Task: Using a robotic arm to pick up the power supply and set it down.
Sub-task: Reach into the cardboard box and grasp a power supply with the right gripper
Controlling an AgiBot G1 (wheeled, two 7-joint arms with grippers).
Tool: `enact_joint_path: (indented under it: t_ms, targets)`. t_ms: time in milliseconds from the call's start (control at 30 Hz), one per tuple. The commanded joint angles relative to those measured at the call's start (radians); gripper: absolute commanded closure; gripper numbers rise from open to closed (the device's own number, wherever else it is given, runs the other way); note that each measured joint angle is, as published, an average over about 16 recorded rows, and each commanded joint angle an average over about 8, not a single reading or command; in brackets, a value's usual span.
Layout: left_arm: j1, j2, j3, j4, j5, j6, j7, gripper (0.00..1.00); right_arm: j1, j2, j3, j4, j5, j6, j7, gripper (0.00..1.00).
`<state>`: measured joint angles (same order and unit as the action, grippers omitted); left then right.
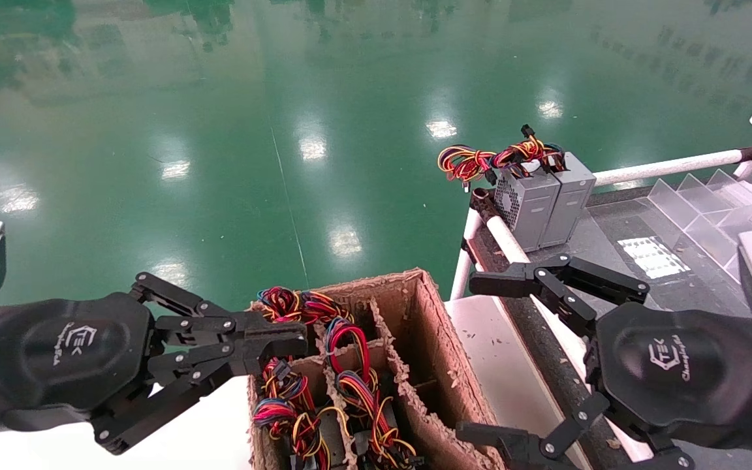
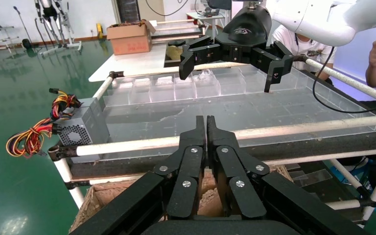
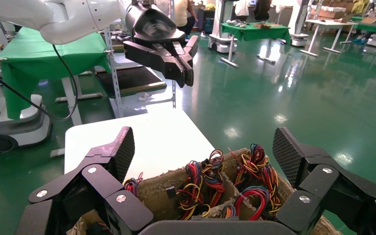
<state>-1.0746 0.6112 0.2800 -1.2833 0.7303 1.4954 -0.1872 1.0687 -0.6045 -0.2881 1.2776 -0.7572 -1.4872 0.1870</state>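
- A glossy green floor [image 1: 232, 143] is spreading behind everything, reflecting ceiling lights; a white table [image 1: 206, 437] is lying at the lower left, and a pipe-framed work table [image 1: 617, 235] with a clear top is standing at the right.
- The left gripper [image 1: 288, 339] is hovering over the left rim of a cardboard box [image 1: 428, 326]; its fingers are pressing together, holding nothing.
- The cardboard box is sitting on the white table; its dividers are forming compartments crammed with coloured wire bundles [image 1: 343, 372].
- The power supply [image 1: 568, 199] is standing upright at the work table's far left corner, touching a vented grey box [image 1: 525, 202]; its wires [image 1: 464, 163] are spilling past the edge.
- The right gripper [image 1: 480, 356] is hanging above the work table's near left edge; its fingers are spreading wide, gripping nothing.
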Motion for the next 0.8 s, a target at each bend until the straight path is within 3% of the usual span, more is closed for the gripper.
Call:
enact_joint_path:
  t_ms: [33, 400, 800]
  targets:
    - [0.0, 0.0, 0.0, 0.0, 0.0, 0.0, 0.0, 0.0, -0.002, 0.0, -0.001, -0.001, -0.002, 0.001, -0.001, 0.0]
    - [0.0, 0.0, 0.001, 0.001, 0.0, 0.0, 0.001, 0.0, 0.03, 0.023, -0.091, 0.007, -0.222, 0.011, 0.029, 0.0]
    - [-0.001, 0.0, 0.002, 0.001, -0.001, 0.0, 0.001, 0.0, 0.198, -0.091, -0.253, 0.049, -0.478, -0.068, 0.062, 0.0]
